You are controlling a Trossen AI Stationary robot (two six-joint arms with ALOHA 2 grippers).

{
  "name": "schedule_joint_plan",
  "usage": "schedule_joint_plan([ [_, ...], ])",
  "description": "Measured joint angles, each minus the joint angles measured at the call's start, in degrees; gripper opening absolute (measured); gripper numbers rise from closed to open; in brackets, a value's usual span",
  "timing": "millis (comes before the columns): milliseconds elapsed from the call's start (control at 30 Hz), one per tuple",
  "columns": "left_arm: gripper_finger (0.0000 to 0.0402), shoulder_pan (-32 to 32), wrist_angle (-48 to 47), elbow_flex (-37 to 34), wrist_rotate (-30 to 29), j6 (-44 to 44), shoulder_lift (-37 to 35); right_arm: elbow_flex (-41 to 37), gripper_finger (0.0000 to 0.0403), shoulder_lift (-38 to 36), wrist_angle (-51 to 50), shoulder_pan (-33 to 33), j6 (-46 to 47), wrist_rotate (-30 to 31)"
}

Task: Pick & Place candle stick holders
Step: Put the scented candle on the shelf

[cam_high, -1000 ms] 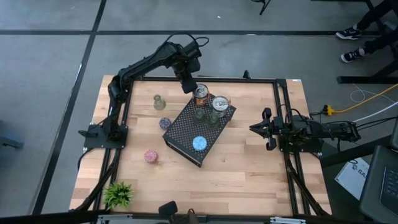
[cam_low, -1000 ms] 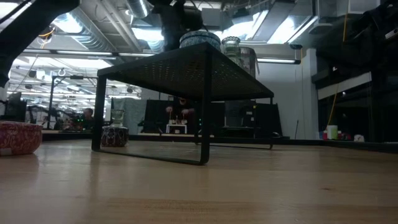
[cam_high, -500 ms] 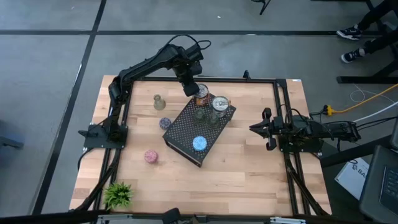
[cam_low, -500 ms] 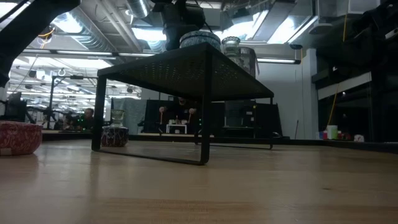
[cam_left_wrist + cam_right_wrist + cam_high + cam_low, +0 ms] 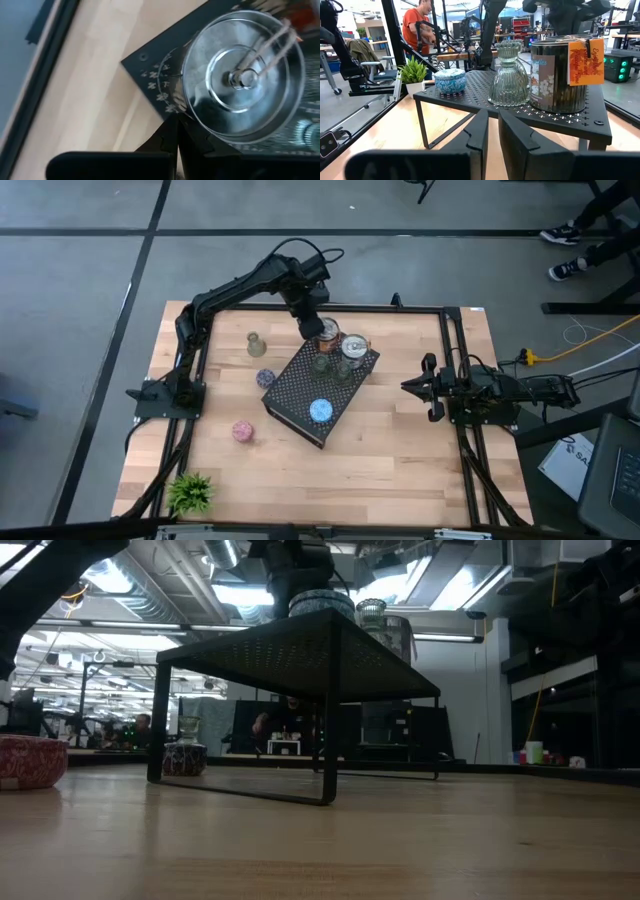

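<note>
The black perforated stand (image 5: 300, 395) carries two silver cans (image 5: 330, 337) (image 5: 353, 347), two olive-green glass holders (image 5: 320, 364) (image 5: 343, 369) and a sparkly blue round (image 5: 320, 411). On the table stand a third green glass holder (image 5: 255, 344), a purple round (image 5: 265, 378) and a pink round (image 5: 242, 431). My left gripper (image 5: 318, 330) is shut above the stand's far corner, beside the far can (image 5: 245, 75). My right gripper (image 5: 405, 387) is shut and empty at the table's right, pointing at the stand (image 5: 520, 117). My left gripper's shut fingertips (image 5: 176, 122) stand at the rim (image 5: 187, 112) of the far silver can, coming from above. I cannot tell whether they touch it. The can stands upright on the stand's far corner.
A small green plant (image 5: 190, 492) stands at the near left corner. Black frame rails (image 5: 455, 360) run along the table's edges. A person in an orange shirt (image 5: 420, 25) stands in the room beyond. Bare wood lies between the stand and my right gripper.
My left gripper has moved toward the table's right and near edges, still shut, to the far silver can at the stand's far corner.
</note>
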Motion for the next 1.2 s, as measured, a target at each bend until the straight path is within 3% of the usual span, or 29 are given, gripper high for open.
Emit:
schedule_joint_plan([
  [200,0.0001,-0.09,1.69,0.02,4.53,-0.76,0.0,0.0,0.0048,0.0,0.0,0.02,0.0,0.0],
  [1200,0.0001,0.09,1.4,0.11,5.46,-0.26,-0.5,0.0,0.0048,0.0,0.0,0.0,0.0,0.0],
])
